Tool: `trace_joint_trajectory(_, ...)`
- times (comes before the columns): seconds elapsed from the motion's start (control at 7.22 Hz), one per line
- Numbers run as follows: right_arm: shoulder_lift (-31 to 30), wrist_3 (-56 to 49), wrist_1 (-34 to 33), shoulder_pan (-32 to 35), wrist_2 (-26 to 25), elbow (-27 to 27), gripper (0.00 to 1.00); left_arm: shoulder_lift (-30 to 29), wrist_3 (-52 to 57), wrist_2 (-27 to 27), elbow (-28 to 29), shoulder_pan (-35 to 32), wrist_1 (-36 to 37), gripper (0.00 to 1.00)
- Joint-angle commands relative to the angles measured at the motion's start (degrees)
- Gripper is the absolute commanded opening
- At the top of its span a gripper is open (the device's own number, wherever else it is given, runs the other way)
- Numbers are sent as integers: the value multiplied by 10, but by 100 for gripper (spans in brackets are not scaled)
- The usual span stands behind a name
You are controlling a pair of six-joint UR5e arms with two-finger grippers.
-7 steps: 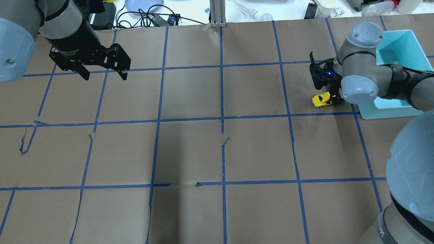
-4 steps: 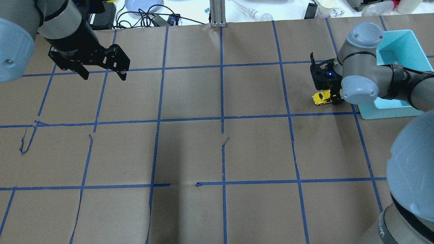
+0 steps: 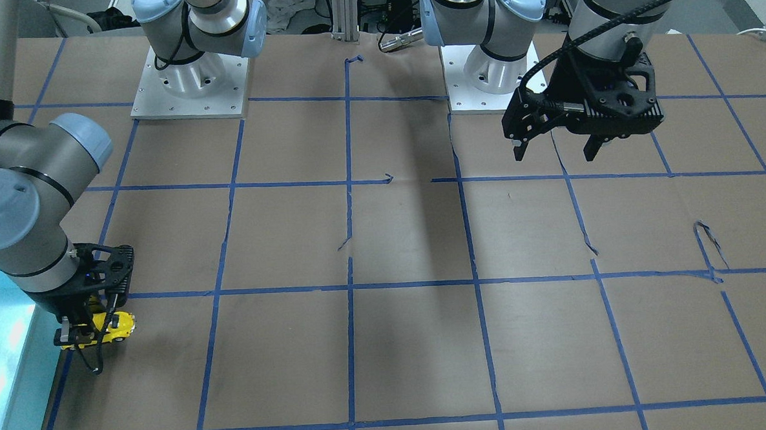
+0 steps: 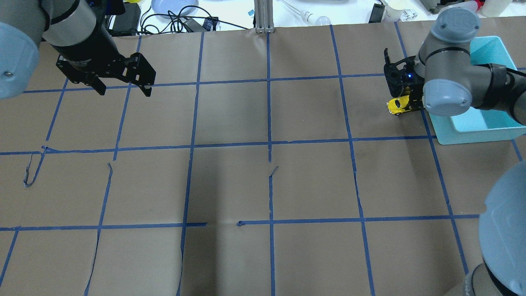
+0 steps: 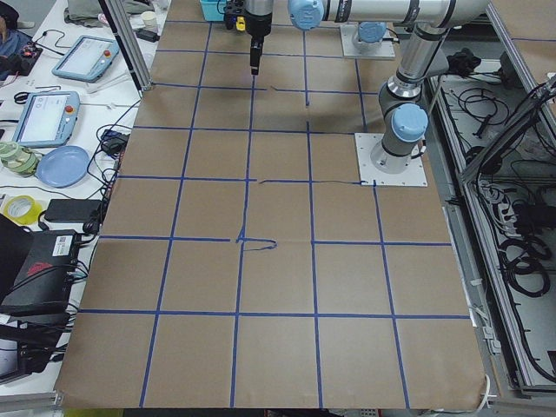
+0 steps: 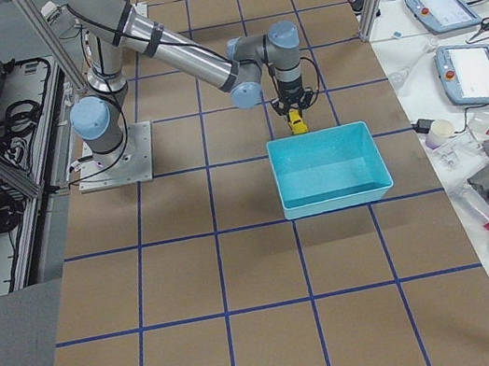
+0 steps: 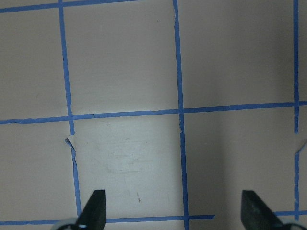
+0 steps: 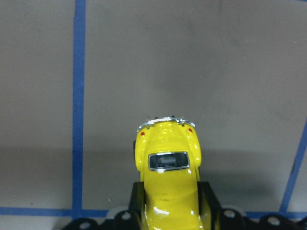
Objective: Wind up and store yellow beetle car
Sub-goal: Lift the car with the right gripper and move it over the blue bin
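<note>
The yellow beetle car [image 4: 397,105] hangs in my right gripper [image 4: 404,107], just left of the teal bin [image 4: 476,137]. The right wrist view shows the car [image 8: 168,167] from above, rear bumper pointing away, with the black fingers [image 8: 207,201] clamped on its sides. It seems to be a little above the brown paper. The car also shows in the front view [image 3: 107,328], held by the right gripper [image 3: 84,331], and in the right view [image 6: 295,122]. My left gripper [image 4: 123,91] is open and empty, held high at the far left [image 3: 554,156].
The teal bin [image 3: 9,386] lies by the table's right end and looks empty in the right view [image 6: 327,168]. Blue tape lines grid the brown paper. Cables, a plate and bottles lie beyond the far edge [image 4: 172,8].
My right gripper has lifted the car a little, almost straight up, next to the bin. The left gripper has barely moved.
</note>
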Motion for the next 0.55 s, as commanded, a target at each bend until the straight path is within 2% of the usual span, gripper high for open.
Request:
trace_joint_trajectory(0.0, -6, -96, 130, 0, -40, -119, 0, 1, 0, 1, 1, 1, -1, 100)
trace_joint_trajectory(0.14, 0, -193, 171, -1, -63, -183, 0, 1, 0, 1, 0, 1, 0, 100)
trace_joint_trajectory(0.42, 1, -375, 181, -52, -66, -199, 0, 1, 0, 0, 0, 1, 0, 100)
